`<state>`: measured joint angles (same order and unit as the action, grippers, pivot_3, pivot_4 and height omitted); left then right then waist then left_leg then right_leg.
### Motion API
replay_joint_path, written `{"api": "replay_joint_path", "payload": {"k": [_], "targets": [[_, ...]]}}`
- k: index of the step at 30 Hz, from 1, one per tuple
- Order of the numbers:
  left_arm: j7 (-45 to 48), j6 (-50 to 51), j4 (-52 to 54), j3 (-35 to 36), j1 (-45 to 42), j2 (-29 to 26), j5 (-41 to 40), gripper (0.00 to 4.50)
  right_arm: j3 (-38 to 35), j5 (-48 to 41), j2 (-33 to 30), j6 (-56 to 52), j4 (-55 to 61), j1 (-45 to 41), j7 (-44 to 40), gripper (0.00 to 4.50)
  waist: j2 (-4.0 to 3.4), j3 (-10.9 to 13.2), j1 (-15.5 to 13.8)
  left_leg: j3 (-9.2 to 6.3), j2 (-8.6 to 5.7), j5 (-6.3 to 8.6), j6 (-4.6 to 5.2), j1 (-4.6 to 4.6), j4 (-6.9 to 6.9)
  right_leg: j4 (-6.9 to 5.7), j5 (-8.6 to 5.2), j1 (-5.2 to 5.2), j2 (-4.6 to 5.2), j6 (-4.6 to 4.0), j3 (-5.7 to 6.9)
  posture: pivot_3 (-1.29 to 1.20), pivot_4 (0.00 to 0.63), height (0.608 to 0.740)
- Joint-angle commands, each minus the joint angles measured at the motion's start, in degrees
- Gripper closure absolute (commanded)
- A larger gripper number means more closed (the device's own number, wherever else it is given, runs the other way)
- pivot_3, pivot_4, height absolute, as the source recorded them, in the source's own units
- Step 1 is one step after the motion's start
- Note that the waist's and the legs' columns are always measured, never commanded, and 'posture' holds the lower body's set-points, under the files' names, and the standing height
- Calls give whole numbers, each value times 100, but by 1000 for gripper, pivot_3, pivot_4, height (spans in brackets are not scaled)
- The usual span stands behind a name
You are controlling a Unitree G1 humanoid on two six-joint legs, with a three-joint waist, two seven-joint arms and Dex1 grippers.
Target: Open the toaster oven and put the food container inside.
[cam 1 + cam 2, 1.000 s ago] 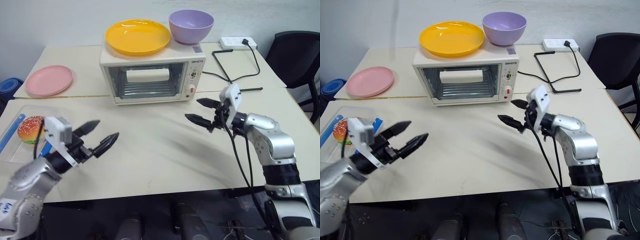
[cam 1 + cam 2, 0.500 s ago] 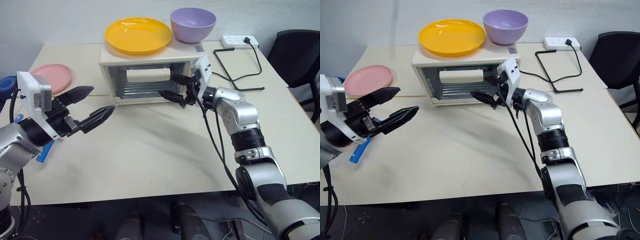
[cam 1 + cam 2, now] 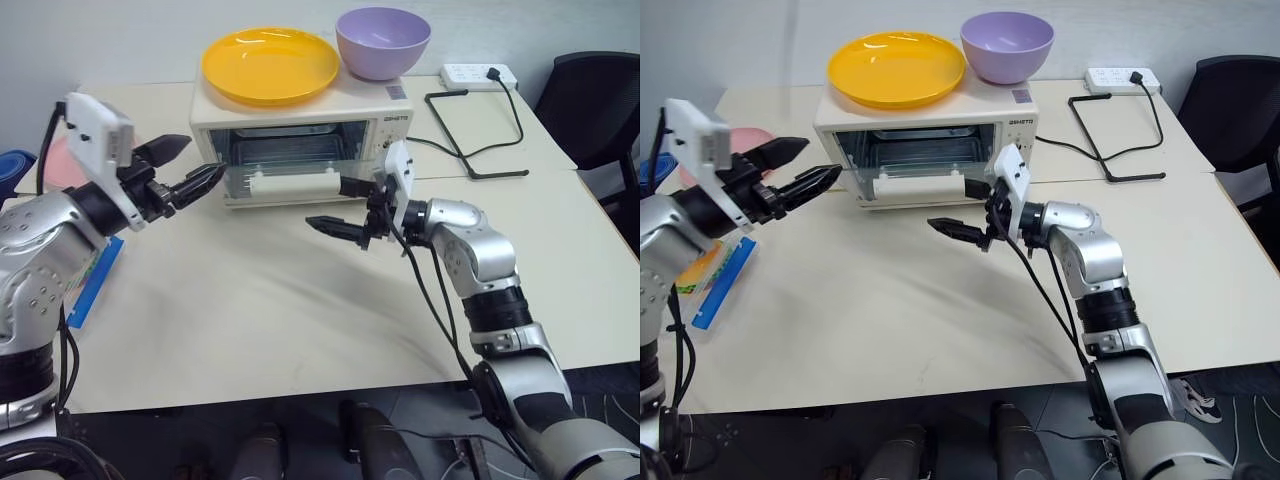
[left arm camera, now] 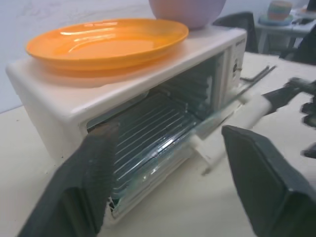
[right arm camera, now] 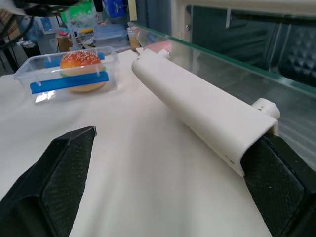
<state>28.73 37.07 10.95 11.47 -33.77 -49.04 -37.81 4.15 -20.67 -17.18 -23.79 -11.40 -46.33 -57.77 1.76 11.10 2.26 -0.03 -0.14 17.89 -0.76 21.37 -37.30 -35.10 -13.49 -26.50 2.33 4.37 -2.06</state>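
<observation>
The cream-white toaster oven (image 3: 300, 120) stands at the table's back, its glass door tipped partly down. Its white bar handle (image 3: 295, 183) hangs in front. My right gripper (image 3: 340, 207) is open; its upper finger lies against the handle's right end, the lower finger below it. In the right wrist view the handle (image 5: 197, 111) runs between the fingers (image 5: 64, 168). My left gripper (image 3: 195, 162) is open, level, by the oven's front left corner. The food container (image 5: 69, 74), clear with blue clips and a hamburger inside, sits at the table's left edge (image 3: 715, 270), partly hidden by my left arm.
A yellow plate (image 3: 270, 65) and a purple bowl (image 3: 383, 42) rest on the oven's top. A pink plate (image 3: 750, 140) peeks out behind my left gripper. A power strip (image 3: 478, 73) with black cable lies at the back right, near a black chair (image 3: 600, 100).
The oven door has gone from shut to partly open, its handle coming down and toward me with my right gripper. My left gripper has risen and moved up to the oven's left corner.
</observation>
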Motion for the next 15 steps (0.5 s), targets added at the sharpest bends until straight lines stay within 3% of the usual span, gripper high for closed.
{"api": "replay_joint_path", "payload": {"k": [1,8,15], "targets": [[430,-506,-635,-360,-478,-49,659,2352,-21,-174,37,-14,517,122,60,0,0,0,5,1,-1,0,0,0,0,-1,0,0,0,0,0,0,150,740],[1180,-1018,-1784,-957,-1194,209,1406,4475,-96,-229,22,-155,973,554,395,0,0,0,-27,3,-1,0,1,2,-6,-1,0,0,2,0,0,0,150,740],[1754,-1028,-1837,-1147,-1124,383,1633,4475,-328,-429,-150,-484,1652,1039,801,0,0,0,-40,2,-1,2,4,5,-24,-18,0,-1,2,0,-2,0,150,740]]}}
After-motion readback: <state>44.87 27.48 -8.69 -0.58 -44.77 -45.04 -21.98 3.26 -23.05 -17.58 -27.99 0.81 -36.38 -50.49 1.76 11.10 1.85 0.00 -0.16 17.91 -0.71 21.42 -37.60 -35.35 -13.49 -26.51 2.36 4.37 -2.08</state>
